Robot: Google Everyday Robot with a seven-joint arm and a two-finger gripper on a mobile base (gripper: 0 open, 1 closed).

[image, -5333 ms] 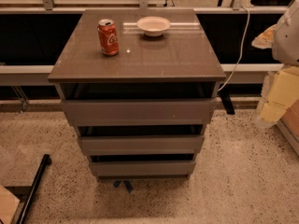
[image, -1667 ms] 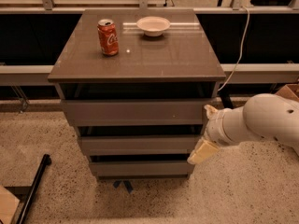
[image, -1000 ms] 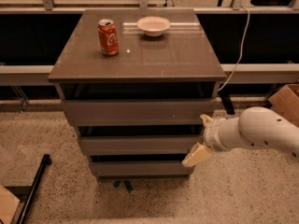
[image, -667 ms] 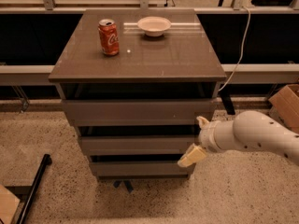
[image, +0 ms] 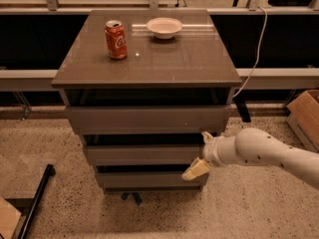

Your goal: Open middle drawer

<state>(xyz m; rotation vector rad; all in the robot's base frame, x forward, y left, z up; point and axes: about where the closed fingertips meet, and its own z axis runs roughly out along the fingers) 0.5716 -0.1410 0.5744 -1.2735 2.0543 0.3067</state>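
The grey-brown cabinet (image: 149, 63) stands in the middle of the camera view with three drawers. The middle drawer (image: 139, 154) has a flat handleless front and sits flush in the cabinet, with a dark gap above it. My gripper (image: 200, 156) comes in from the right on a white arm (image: 264, 151) and is at the right end of the middle drawer's front, with one cream finger (image: 196, 169) reaching down over the gap below it.
A red cola can (image: 115, 39) and a white bowl (image: 164, 27) stand on the cabinet top. A cardboard box (image: 305, 116) is at the right edge, a black bar (image: 37, 198) lies at the lower left, and a white cable (image: 254, 54) hangs behind.
My arm has come in from the right and moved left and far down, bringing the gripper up to the right end of the middle drawer. The drawers have not moved.
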